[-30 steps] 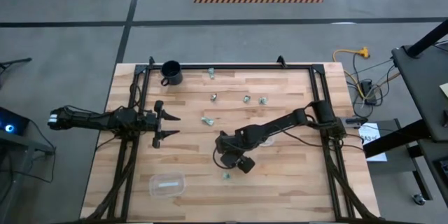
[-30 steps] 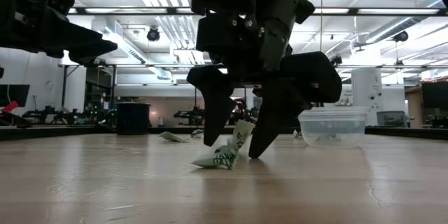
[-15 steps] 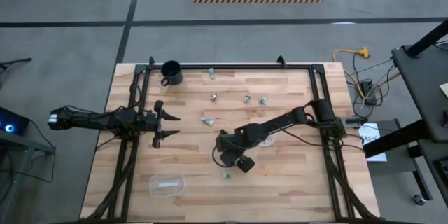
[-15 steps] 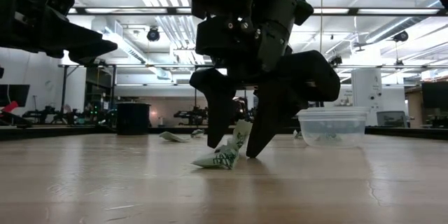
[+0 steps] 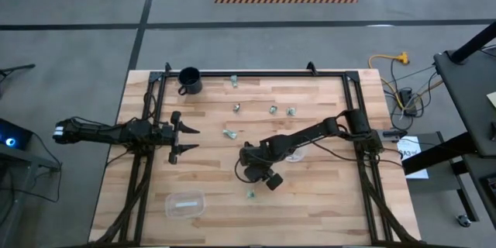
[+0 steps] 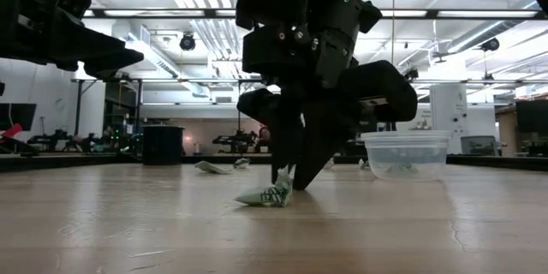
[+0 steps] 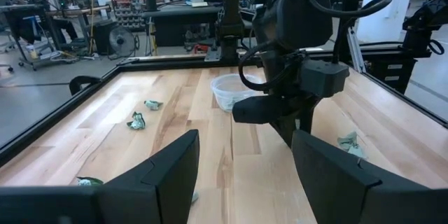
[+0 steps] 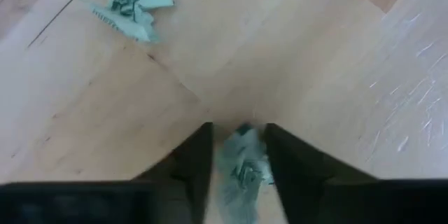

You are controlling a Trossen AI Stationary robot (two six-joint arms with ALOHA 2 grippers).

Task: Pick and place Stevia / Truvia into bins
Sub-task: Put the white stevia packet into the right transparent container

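My right gripper (image 5: 252, 173) stands near the table's middle, fingers pointing down, shut on a crumpled green-and-white Stevia packet (image 8: 242, 166). A second packet (image 8: 131, 3) lies flat just beyond it, toward the near edge (image 5: 250, 194). Several more packets (image 5: 273, 110) lie scattered farther back. The round clear bin (image 5: 295, 156) sits partly under the right arm. The rectangular clear bin (image 5: 184, 204) stands at the near left. My left gripper (image 5: 188, 139) hovers open at the table's left, touching nothing. My right gripper pinches the crumpled packet (image 8: 241, 155) between its two fingers (image 6: 301, 150). They come from above and point down. The packet stands upright between them at table level. Whether it still rests on the wood (image 6: 282, 190), I cannot tell.
A black mug (image 5: 189, 80) stands at the far left corner. Black rails (image 5: 147, 116) run along the table's left, right and far sides. The round bin (image 6: 404, 156) is close behind the right gripper. A packet lies on the wood between the two grippers.
My right gripper has shut: its fingers stood wide on either side of the upright packet and have come together on it. The arm has stayed over the same spot. The flat packet nearby has not moved.
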